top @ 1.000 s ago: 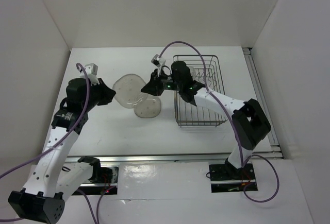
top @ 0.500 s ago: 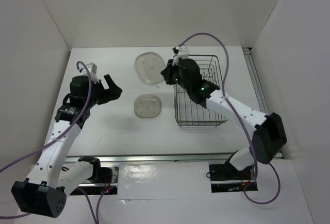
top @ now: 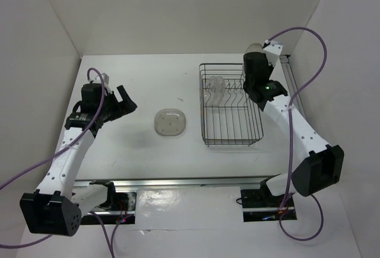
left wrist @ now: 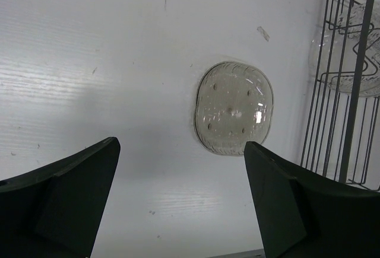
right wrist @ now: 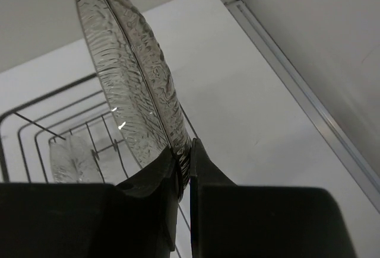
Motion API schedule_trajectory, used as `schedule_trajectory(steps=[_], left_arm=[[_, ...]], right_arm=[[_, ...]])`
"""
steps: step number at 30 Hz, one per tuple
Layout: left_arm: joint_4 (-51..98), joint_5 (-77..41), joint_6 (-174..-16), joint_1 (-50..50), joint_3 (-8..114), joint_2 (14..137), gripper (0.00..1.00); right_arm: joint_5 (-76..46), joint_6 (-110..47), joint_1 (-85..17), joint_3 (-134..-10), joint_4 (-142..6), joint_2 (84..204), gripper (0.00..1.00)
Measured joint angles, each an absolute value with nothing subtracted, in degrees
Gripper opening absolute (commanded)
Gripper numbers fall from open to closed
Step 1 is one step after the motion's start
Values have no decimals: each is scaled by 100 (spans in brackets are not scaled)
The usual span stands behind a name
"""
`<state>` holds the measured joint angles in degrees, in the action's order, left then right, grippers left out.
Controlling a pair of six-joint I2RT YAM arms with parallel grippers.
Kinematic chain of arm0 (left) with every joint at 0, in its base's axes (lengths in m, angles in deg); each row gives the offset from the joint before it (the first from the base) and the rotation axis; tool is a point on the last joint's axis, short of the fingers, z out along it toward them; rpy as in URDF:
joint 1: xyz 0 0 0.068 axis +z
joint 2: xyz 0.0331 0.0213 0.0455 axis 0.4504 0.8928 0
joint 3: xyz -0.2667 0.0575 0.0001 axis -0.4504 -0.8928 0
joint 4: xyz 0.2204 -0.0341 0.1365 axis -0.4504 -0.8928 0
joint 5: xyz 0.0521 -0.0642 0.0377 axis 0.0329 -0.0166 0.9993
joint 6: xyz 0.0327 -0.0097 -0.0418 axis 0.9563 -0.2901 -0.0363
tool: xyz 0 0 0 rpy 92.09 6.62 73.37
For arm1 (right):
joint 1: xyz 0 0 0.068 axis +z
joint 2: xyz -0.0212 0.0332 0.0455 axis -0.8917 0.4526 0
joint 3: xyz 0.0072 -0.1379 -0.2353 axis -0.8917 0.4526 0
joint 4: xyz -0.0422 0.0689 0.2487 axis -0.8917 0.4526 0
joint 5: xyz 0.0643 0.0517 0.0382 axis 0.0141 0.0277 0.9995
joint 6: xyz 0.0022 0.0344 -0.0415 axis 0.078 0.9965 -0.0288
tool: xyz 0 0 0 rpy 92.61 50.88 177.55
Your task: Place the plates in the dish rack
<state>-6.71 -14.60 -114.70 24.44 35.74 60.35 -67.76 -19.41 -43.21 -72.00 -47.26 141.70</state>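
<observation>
A clear plate [right wrist: 127, 74] stands on edge in my right gripper [right wrist: 185, 164], which is shut on its lower rim. In the top view that gripper [top: 254, 57] hangs over the far right corner of the dish rack [top: 259, 129], a dark wire basket. Clear plates [top: 217, 89] stand between the dividers at the rack's far left end. One smoky plate [top: 169, 121] lies flat on the table left of the rack. My left gripper [top: 123, 100] is open and holds nothing, well to the left of that plate [left wrist: 234, 115].
White walls close in the table on three sides. A metal rail [top: 292, 86] runs along the table's right edge, just beyond the rack [left wrist: 350, 110]. Purple cables loop above both arms.
My right gripper has carried the clear plate from the table's middle to above the rack's far right corner. The left gripper opened and let go of that plate.
</observation>
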Motion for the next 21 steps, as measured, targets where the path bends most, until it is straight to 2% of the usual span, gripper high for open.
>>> schedule_trajectory(steps=[6,21], left_arm=[[-765,-1477,-11470,2444,3574,6063,100],[-846,-1471,-11470,2444,3574,6061,100]], right_arm=[[-6383,-1949,-4383,-6826,-4686,14570,0],[-6241,-1962,-4085,-6929,-4732,15539,0]])
